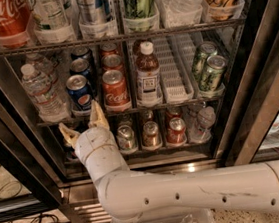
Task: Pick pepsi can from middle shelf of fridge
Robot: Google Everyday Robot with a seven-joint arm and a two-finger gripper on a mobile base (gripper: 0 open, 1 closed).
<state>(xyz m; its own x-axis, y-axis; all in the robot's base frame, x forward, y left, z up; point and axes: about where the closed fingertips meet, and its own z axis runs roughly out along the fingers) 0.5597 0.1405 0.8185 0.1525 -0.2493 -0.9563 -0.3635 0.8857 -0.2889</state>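
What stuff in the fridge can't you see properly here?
All in the camera view:
- Blue cans behind the front pepsi can: only the tops show; the cans in front hide their labels.
- Top-rack drinks: cut off by the upper edge.
- Lower shelf, left end: hidden by the open hand, just below the middle shelf.
- Arm: cut off at the right edge.
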